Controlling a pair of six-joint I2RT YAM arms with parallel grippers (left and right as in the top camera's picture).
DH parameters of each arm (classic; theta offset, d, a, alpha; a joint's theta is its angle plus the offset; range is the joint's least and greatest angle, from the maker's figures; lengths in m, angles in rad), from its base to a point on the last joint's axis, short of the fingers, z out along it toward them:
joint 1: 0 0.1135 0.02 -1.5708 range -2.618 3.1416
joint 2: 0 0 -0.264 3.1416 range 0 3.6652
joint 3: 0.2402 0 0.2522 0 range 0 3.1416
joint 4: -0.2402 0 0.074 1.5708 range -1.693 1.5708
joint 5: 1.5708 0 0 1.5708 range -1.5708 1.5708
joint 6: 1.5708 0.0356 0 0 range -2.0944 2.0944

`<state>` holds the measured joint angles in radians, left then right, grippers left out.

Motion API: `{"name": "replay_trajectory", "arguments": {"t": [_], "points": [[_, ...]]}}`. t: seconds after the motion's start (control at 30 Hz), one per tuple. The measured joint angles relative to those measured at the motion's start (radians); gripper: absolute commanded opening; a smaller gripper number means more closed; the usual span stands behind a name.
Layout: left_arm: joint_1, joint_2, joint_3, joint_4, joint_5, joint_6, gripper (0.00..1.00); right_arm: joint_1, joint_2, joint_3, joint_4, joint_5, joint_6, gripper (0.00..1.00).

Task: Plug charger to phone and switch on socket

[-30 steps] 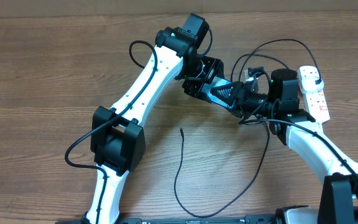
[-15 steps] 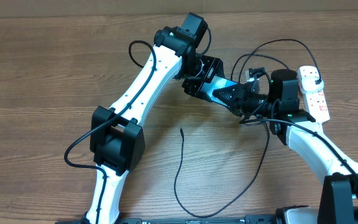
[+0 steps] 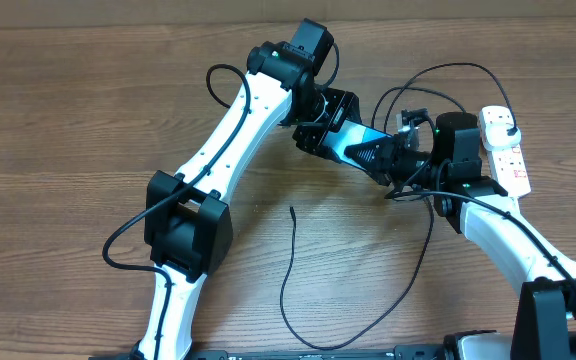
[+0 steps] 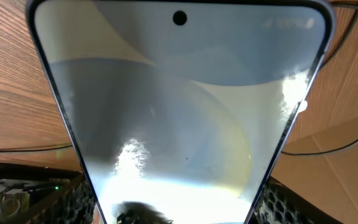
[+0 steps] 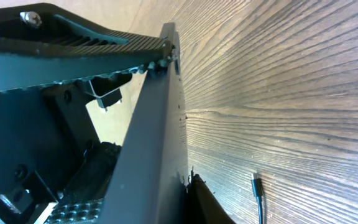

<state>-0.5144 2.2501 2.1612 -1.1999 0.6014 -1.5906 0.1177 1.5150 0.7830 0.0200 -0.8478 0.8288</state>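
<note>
- The phone (image 4: 179,112) is held by the left hand (image 3: 326,128), whose ribbed pads (image 4: 284,205) are clamped on its two long edges near one end. The other end is met by the right hand (image 3: 396,158).
- The right hand's jaws are set close about the phone's thin edge, but whether it is actually pinched cannot be told from the wrist view.
- The phone is judged stiff, flat and fairly light. Its glossy glass face (glare is smeared across it) is likely slippery and easily cracked. Hold is best taken on the dark frame edges rather than the glass, with the port end left free.
- The charger (image 3: 286,280) is seen as a thin, limp black cable looped on the worktop (image 3: 68,150), well apart from both hands, toward the arms' bases. Its small connector tip (image 5: 257,182) lies free, below the right hand.
- The cable is judged to flop if taken mid-length, so it is best gripped just behind the rigid tip.
- The socket (image 3: 505,150), a hard white plastic strip, lies near the right hand on its outer side. Its small switches are judged to need a firm, narrow press.
- The worktop is matt, with a wood grain.
</note>
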Motion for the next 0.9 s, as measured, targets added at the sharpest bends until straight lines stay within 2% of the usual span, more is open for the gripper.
{"name": "replay_trajectory", "arguments": {"t": [0.23, 0.27, 0.3, 0.37, 0.47, 0.53, 0.9], "points": [[0.0, 0.0, 0.002, 0.0, 0.0, 0.0, 0.04, 0.0, 0.001, 0.0, -0.004, 0.009, -0.011, 0.11], [0.0, 0.0, 0.002, 0.0, -0.001, 0.0, 0.06, 0.0, 0.001, 0.0, -0.004, 0.008, -0.011, 0.11], [0.0, 0.0, 0.002, 0.0, -0.001, 0.0, 0.11, 0.0, 0.001, 0.0, -0.004, 0.009, -0.012, 0.11], [0.0, 0.0, 0.002, 0.0, -0.001, 0.002, 0.32, 0.0, 0.001, 0.0, -0.005, 0.01, -0.016, 0.11], [0.0, 0.0, 0.002, 0.0, -0.001, 0.004, 0.76, 0.0, 0.001, 0.0, -0.005, 0.01, -0.018, 0.11], [0.0, 0.0, 0.002, 0.0, -0.001, 0.008, 0.98, 0.0, 0.001, 0.0, -0.005, 0.01, -0.018, 0.11], [-0.01, 0.0, 0.002, -0.001, 0.027, 0.055, 1.0, 0.002, 0.001, 0.0, 0.01, -0.013, 0.006, 0.11]]}}
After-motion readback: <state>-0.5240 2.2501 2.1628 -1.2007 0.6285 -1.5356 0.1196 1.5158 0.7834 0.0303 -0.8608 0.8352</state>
